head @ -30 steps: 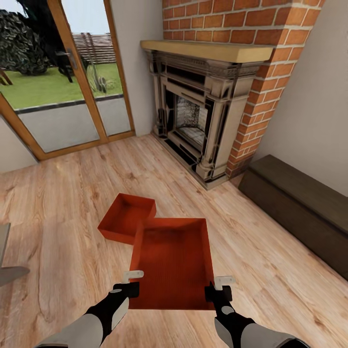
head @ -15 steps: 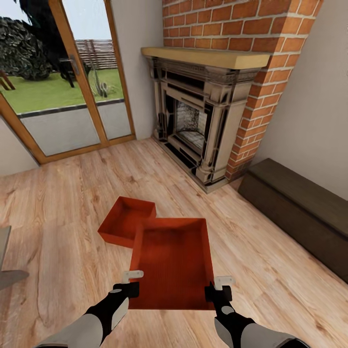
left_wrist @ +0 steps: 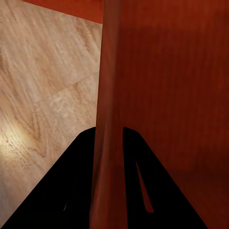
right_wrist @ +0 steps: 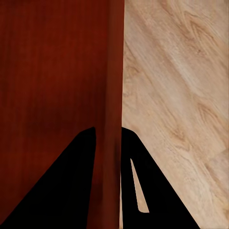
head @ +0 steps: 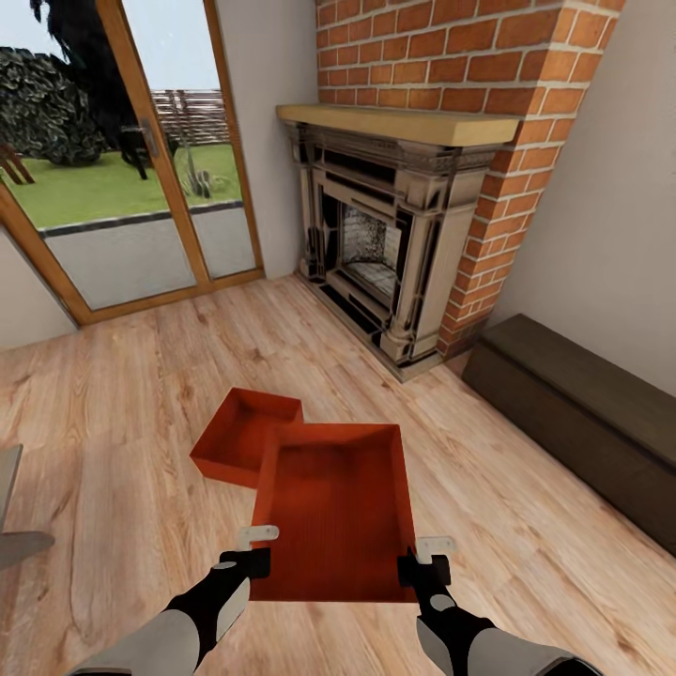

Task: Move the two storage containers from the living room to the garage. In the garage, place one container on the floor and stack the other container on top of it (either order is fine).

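My room is evenly bright, daylight coming through the glass doors (head: 141, 160) at far left, and shadows on the plank floor (head: 122, 404) stay faint. Straight lines stay straight out to my head view's edges. Near my wrists, my fingers (left_wrist: 71, 191) are flat black silhouettes and the wood grain looks soft.

wood floor (head: 122, 413): one red bin (head: 239, 432) on it, bench (head: 573, 413).

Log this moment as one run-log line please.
room: living room | left gripper: shut on held container wall | right gripper: shut on opposite wall | second container: on wood floor
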{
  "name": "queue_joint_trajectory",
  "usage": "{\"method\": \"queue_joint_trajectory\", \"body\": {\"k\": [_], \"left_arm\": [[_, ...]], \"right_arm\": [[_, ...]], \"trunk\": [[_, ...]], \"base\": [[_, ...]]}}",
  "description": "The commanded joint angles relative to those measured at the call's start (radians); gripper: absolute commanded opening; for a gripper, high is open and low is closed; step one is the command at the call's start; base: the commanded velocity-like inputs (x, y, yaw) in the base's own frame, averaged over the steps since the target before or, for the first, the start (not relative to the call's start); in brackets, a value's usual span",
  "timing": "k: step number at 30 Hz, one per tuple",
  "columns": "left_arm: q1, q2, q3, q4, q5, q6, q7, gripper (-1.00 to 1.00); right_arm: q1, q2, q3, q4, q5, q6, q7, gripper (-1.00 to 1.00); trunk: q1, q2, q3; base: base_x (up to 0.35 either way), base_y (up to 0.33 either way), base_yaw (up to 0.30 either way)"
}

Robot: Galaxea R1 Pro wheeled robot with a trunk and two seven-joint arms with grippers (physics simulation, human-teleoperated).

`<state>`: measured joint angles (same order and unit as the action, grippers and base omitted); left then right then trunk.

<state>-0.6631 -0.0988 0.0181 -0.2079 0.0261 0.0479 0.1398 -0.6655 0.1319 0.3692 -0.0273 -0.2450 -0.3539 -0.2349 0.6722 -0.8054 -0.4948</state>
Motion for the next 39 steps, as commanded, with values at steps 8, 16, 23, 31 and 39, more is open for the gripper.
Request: {"method": "queue_joint_trajectory", "body": {"k": [8, 16, 23, 31, 39], "left_arm": [[0.000, 0.005, 0.019, 0.001, -0.003, 0.006, 0.027, -1.00], [0.000, 0.005, 0.019, 0.001, -0.003, 0.006, 0.027, -1.00], [0.000, 0.004, 0.019, 0.001, -0.003, 0.006, 0.027, -1.00], [0.000, 0.005, 0.019, 0.001, -0.003, 0.005, 0.027, -1.00], [0.000, 0.005, 0.019, 0.000, -0.003, 0.004, 0.028, -1.00]], "right_arm": [[-0.002, 0.000, -0.053, -0.002, -0.014, -0.013, -0.008, -1.00], [-0.001, 0.000, -0.053, -0.002, -0.014, -0.013, -0.008, -1.00], [-0.001, 0.000, -0.053, -0.002, -0.014, -0.013, -0.008, -1.00], [-0.001, 0.000, -0.053, -0.002, -0.014, -0.013, -0.008, -1.00], [-0.002, 0.000, -0.053, -0.002, -0.014, -0.013, -0.008, -1.00]], "trunk": [[0.000, -0.001, 0.012], [0.000, -0.001, 0.025], [0.000, -0.001, 0.036], [0.000, -0.001, 0.049], [0.000, -0.001, 0.062]], "base": [[0.000, 0.000, 0.000], [0.000, 0.000, 0.000], [0.000, 0.000, 0.000], [0.000, 0.000, 0.000], [0.000, 0.000, 0.000]]}}
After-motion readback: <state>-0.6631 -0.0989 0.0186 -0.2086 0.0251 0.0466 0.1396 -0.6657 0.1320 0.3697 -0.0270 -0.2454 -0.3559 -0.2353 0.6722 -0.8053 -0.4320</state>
